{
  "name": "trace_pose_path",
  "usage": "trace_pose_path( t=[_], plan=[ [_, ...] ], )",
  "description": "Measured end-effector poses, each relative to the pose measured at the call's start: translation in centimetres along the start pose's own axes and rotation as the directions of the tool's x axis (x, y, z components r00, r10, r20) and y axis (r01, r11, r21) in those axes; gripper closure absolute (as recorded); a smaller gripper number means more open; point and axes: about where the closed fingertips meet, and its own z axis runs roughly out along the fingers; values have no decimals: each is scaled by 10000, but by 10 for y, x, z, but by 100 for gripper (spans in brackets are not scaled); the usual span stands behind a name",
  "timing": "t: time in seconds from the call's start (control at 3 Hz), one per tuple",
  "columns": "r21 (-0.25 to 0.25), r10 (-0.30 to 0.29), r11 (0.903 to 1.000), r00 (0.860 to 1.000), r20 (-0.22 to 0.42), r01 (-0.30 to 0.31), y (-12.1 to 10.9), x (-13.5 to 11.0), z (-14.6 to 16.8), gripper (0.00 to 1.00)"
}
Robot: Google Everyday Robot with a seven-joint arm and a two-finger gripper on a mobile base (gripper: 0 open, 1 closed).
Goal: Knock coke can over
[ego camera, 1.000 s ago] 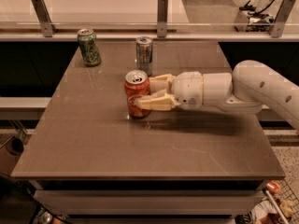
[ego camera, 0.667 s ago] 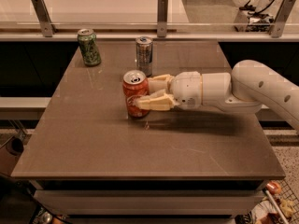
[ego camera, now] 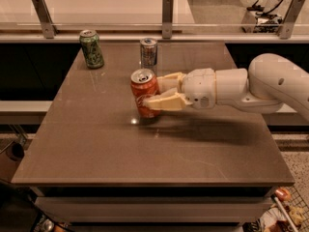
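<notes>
The coke can (ego camera: 144, 87) is red-orange with a silver top and stands near the middle of the brown table (ego camera: 96, 144). It leans a little, with its top to the left. My gripper (ego camera: 152, 91) reaches in from the right at mid-can height. One finger (ego camera: 161, 102) lies across the can's front and the other finger (ego camera: 169, 79) is behind it, so the can is clasped between them.
A green can (ego camera: 91, 49) stands at the back left. A slim silver-blue can (ego camera: 148, 52) stands just behind the coke can. A rail with metal posts (ego camera: 167, 8) runs along the table's far edge. My white arm (ego camera: 270, 83) spans the right side.
The coke can has shifted slightly up and away in the gripper's hold and now leans a bit to the left. The other cans have not moved.
</notes>
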Motion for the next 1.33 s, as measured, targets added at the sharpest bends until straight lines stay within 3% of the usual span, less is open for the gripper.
trace_pose_path(
  t=[0.33, 0.67, 1.0, 1.33],
  plan=[
    [567, 114, 9984, 9963, -856, -66, -5, -14, -24, 100],
    [1150, 300, 9933, 9824, -1845, -88, -11, -26, -46, 100],
    [1648, 600, 9863, 9544, -2926, -115, -15, -26, -54, 100],
    [2077, 938, 9782, 9018, -4218, -46, -13, -17, -51, 100]
  ],
)
